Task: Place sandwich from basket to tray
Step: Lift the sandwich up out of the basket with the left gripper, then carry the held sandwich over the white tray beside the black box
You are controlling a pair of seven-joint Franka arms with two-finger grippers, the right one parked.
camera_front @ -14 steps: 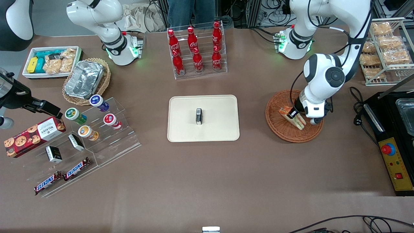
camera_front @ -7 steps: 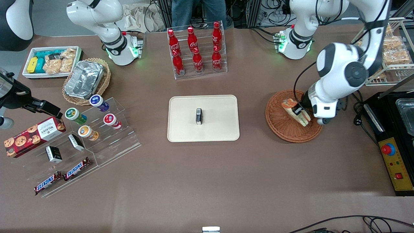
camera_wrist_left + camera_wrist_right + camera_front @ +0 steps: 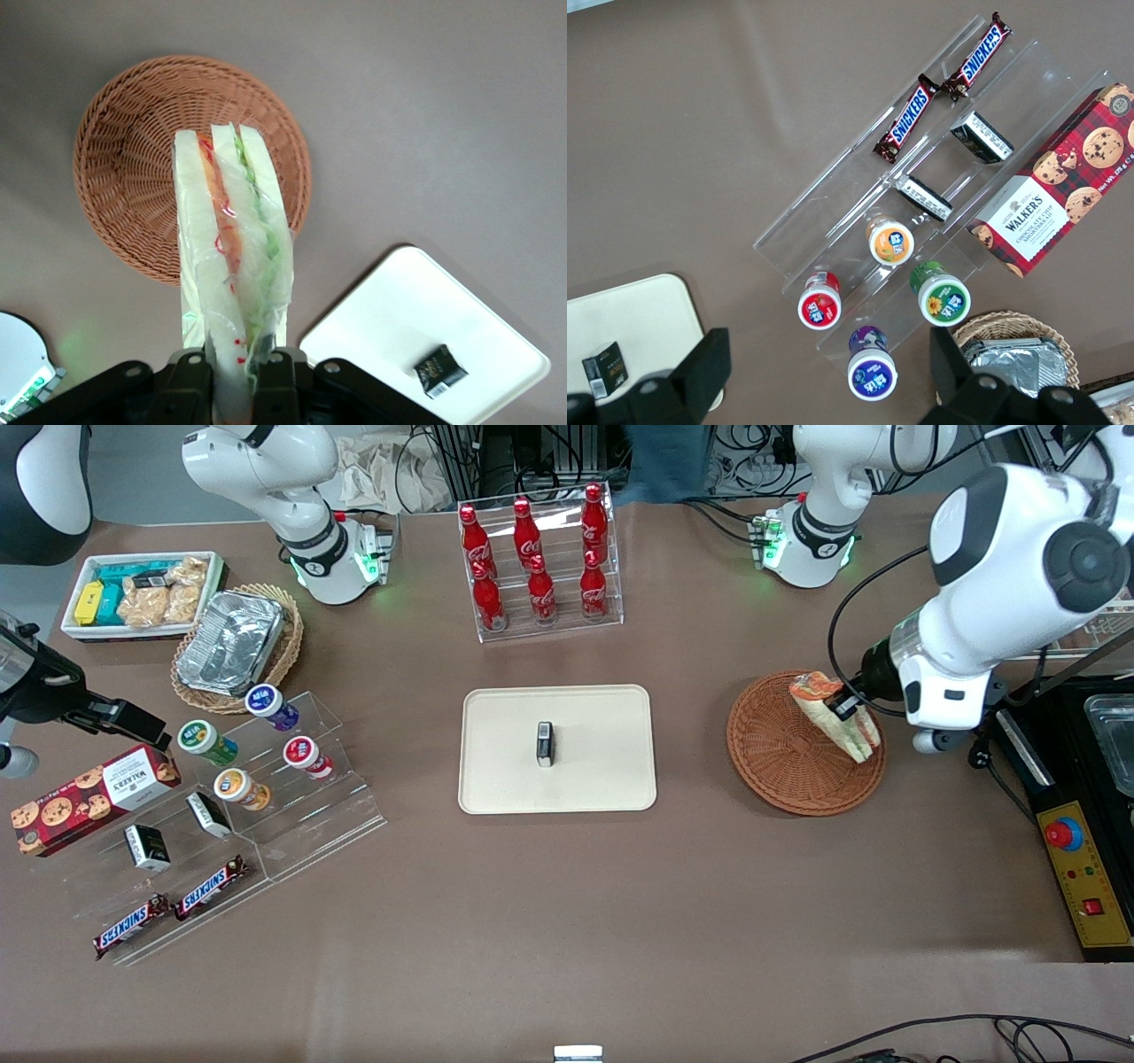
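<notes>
My pincer point(image 3: 232, 365) is clamped on the narrow end of the sandwich point(image 3: 230, 266), which hangs clear above the basket point(image 3: 780, 757).

Risk: the slick film wrap could slide between my fingers point(image 3: 188, 381) in transit; soft bread may crush.

The basket is coarse wicker, round and shallow. The tray point(image 3: 496, 779) is smooth, cream and low-rimmed, and a small dark packet point(image 3: 544, 743) occupies its middle.

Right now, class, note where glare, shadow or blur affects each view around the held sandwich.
Front view: the sandwich, clamped in the gripper above the basket, looks sharp; soft glare patches lie on the table. Left wrist view: the sandwich's clear wrap glints, the gripper is dark, and the tray casts a shadow along its edge.
</notes>
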